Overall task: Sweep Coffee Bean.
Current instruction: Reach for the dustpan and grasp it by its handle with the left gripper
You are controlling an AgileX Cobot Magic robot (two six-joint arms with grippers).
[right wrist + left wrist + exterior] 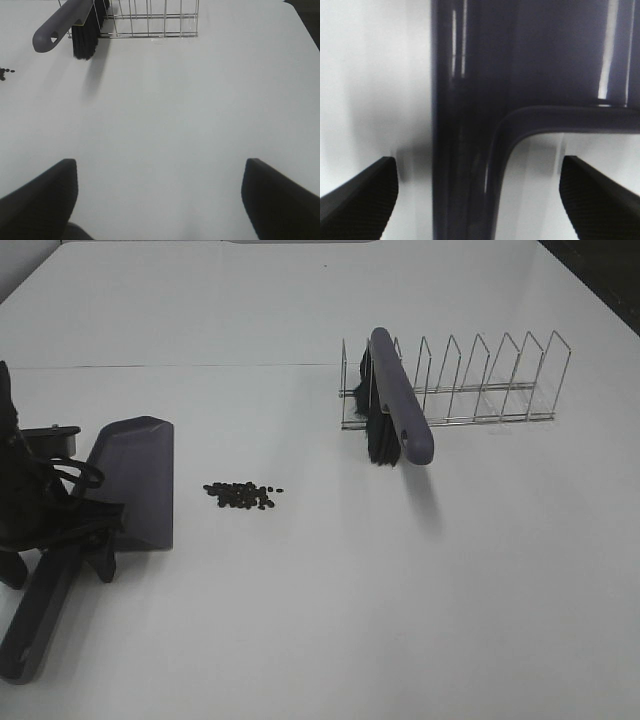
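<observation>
The coffee bean cluster (242,495) lies as a small dark patch on the white table, just right of the purple-grey dustpan (135,480). My left gripper (82,532) hangs over the dustpan's handle (465,125). In the left wrist view the gripper (480,200) is open, its fingers (360,200) wide on either side of the handle and clear of it. The purple brush (400,395) with black bristles leans in the wire rack (480,380). My right gripper (160,200) is open over bare table, near the brush (65,25) and a few beans (4,74).
The wire rack (150,20) stands at the back right with several open slots. The dustpan's long handle (35,625) runs toward the table's front left edge. White tabletop (400,590) stretches between the beans and the rack.
</observation>
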